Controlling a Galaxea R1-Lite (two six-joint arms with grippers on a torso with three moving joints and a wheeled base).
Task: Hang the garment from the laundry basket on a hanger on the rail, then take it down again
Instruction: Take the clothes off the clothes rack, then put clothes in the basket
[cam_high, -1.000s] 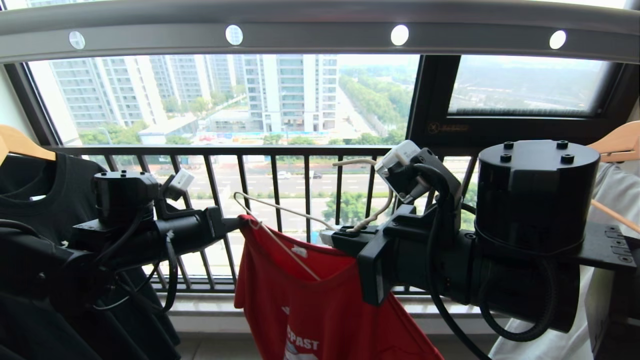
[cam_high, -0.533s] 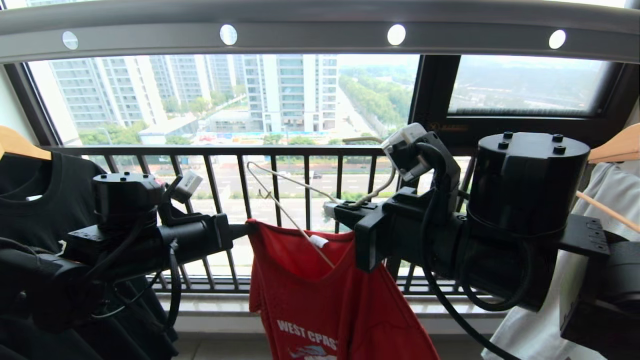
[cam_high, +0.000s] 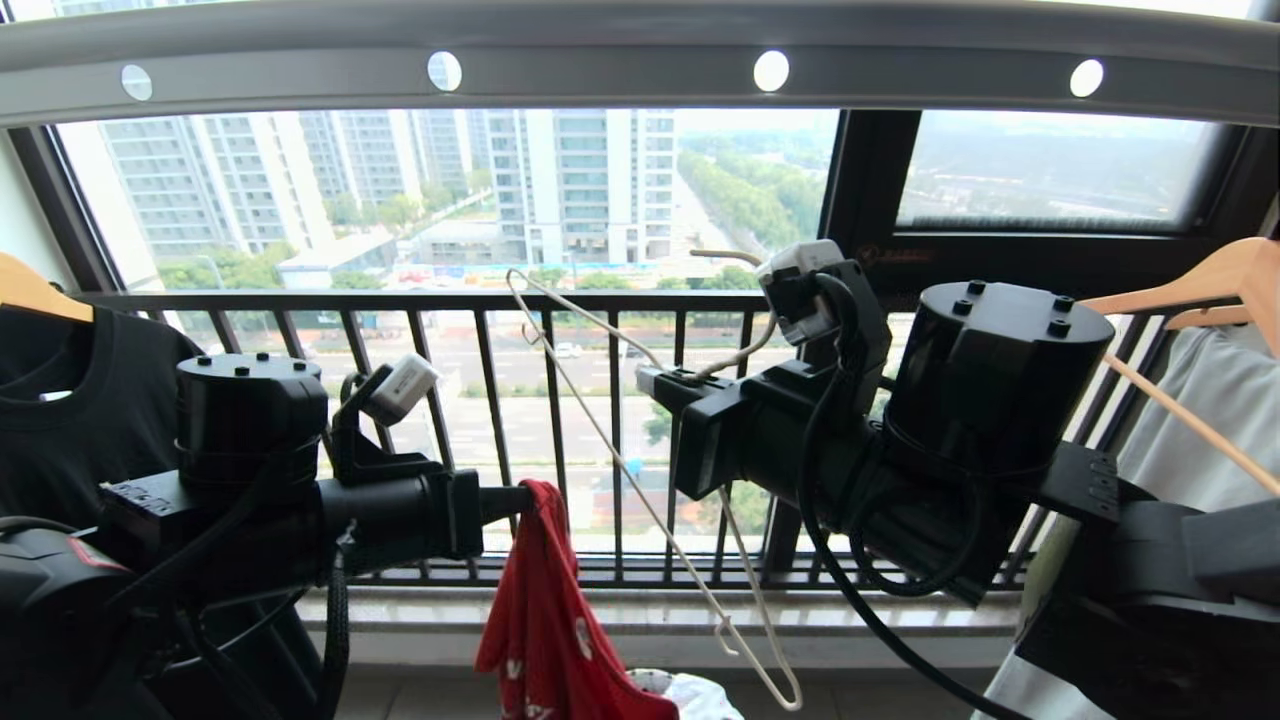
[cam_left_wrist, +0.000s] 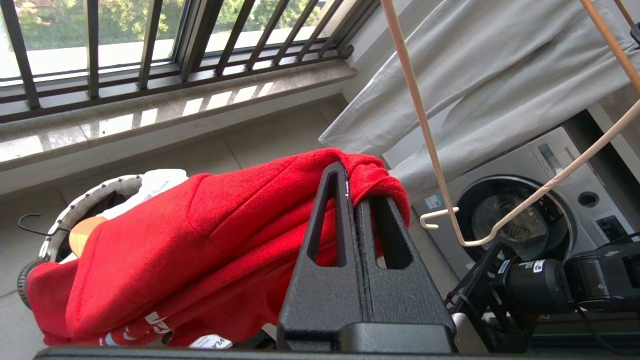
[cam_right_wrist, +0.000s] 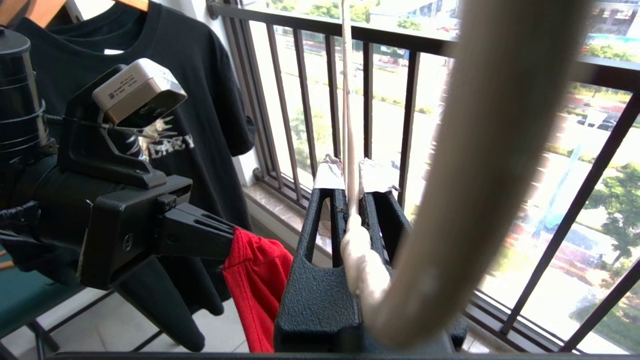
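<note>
The red garment (cam_high: 545, 620) hangs bunched from my left gripper (cam_high: 520, 500), which is shut on a fold of it (cam_left_wrist: 175, 235) low in front of the window. The cream hanger (cam_high: 640, 490) is bare and tilted steeply, one end pointing down. My right gripper (cam_high: 648, 380) is shut on the hanger's neck (cam_right_wrist: 346, 100), higher and to the right of the left one. Its fingertips (cam_right_wrist: 327, 177) pinch the wire. The grey rail (cam_high: 620, 70) with round holes runs overhead. Below the garment, part of the laundry basket's rim (cam_left_wrist: 80, 202) shows.
A black T-shirt (cam_high: 70, 420) on a wooden hanger hangs at the left, and a white garment (cam_high: 1220, 380) on wooden hangers at the right. The black balcony railing (cam_high: 600, 300) stands just ahead. A washing machine (cam_left_wrist: 525, 215) is low on the right.
The garment has come off the hanger. My left gripper has stayed at about the same height with it bunched. The right gripper has risen slightly and the bare hanger has swung to a steep tilt.
</note>
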